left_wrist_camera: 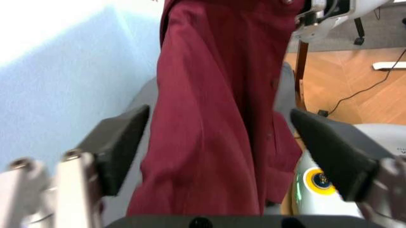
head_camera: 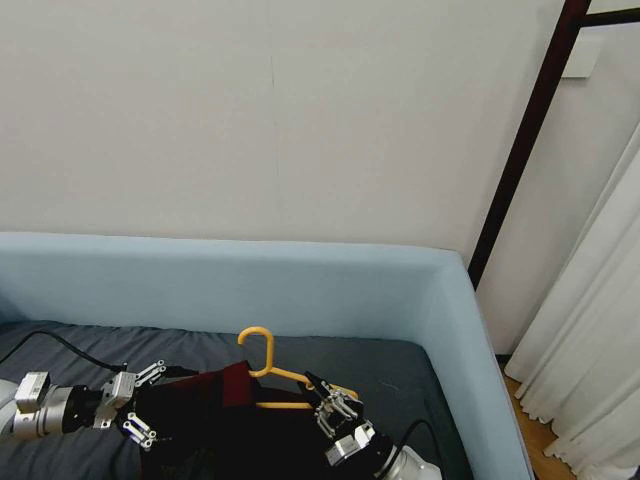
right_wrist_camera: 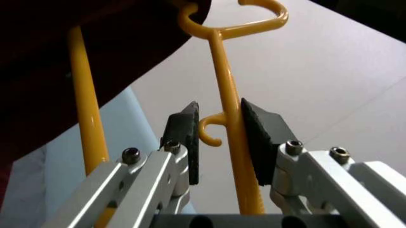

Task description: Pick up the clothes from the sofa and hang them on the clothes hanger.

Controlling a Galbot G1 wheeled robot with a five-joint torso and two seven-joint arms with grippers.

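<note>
Low on the blue sofa (head_camera: pixel 300 280), the right hand (head_camera: pixel 335 400) pinches the yellow hanger (head_camera: pixel 262 350) by its bar, hook upward. The dark red garment (head_camera: pixel 190 400) drapes leftward from it, lying between the wide-spread fingers of the left hand (head_camera: pixel 148 403), which grip nothing.

Left arm (head_camera: pixel 50 410) reaches in low from the near left with the wrist level; the left gripper (head_camera: pixel 150 403) points toward the right, its fingers (left_wrist_camera: pixel 120 142) spread wide apart. Right arm (head_camera: pixel 395 465) rises from the near edge, right of centre. The right gripper (head_camera: pixel 335 402) is angled up and away, its pads (right_wrist_camera: pixel 188 142) drawn close about the shaft of the yellow hanger (right_wrist_camera: pixel 225 90), one touching it.
</note>
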